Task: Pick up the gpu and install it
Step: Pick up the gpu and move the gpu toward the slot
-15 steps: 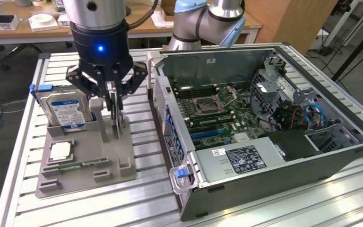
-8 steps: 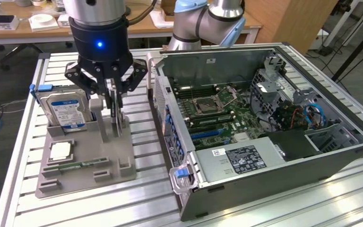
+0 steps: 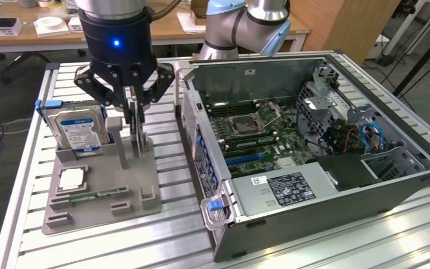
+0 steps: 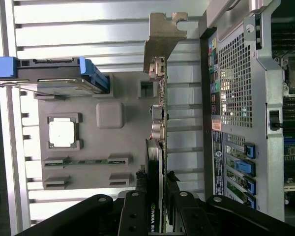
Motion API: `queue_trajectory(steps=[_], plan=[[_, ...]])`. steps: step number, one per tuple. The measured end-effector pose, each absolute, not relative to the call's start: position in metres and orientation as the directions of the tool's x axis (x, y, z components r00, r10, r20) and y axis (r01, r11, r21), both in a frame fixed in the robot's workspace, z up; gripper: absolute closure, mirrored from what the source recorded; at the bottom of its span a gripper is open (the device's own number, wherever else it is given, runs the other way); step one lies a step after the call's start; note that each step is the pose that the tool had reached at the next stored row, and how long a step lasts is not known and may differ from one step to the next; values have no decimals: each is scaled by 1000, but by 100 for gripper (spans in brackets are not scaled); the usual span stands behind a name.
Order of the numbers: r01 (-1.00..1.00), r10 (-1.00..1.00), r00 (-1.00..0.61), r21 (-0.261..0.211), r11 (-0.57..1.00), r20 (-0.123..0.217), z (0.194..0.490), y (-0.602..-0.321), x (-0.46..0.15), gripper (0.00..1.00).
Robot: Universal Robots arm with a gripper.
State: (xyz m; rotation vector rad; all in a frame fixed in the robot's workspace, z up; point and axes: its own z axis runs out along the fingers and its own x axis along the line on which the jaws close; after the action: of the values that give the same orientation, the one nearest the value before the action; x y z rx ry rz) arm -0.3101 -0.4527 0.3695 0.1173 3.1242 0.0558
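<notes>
Grey parts tray (image 3: 99,216) on the table (image 3: 170,249) carried the gpu (image 3: 139,143) (image 4: 157,147) standing on edge, near the hard drive (image 3: 76,131). Gripper (image 3: 132,115) (image 4: 156,179) sat directly above it, fingers clamped on the card's upper edge. Open computer case (image 3: 364,179) lay to the exterior view's right.

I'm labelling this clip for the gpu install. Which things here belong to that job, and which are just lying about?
In the job: gpu, gripper closed on it, open computer case, motherboard.
Lying about: hard drive, processor chip, memory stick, all in the grey holder tray.
</notes>
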Motion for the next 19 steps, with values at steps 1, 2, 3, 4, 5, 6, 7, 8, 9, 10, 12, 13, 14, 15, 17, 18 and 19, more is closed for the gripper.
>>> queue_trajectory(steps=[1,2,3,4,5,6,7,8,9,10,12,13,14,15,17,18,19], plan=[[75,75,-997,36,997,-13,371,-453,-310,74],[75,75,-997,36,997,-13,372,-453,-310,74],[75,75,-997,36,997,-13,373,-453,-310,74],[75,75,-997,36,997,-13,374,-453,-310,74],[75,75,-997,36,997,-13,376,-453,-310,74],[75,75,-997,36,997,-13,376,-453,-310,74],[75,75,-997,37,997,-14,376,-453,-310,74],[75,75,-997,36,997,-14,376,-453,-310,74],[75,75,-997,36,997,-13,377,-453,-310,74],[75,75,-997,36,997,-13,377,-453,-310,74],[75,75,-997,36,997,-13,377,-453,-310,74],[75,75,-997,36,997,-13,377,-453,-310,74],[75,75,-997,36,997,-13,378,-453,-310,74],[75,75,-997,36,997,-13,379,-453,-310,74],[75,75,-997,36,997,-13,381,-453,-310,74],[75,75,-997,36,997,-13,383,-453,-310,74],[75,75,-997,36,997,-13,385,-453,-310,74]])
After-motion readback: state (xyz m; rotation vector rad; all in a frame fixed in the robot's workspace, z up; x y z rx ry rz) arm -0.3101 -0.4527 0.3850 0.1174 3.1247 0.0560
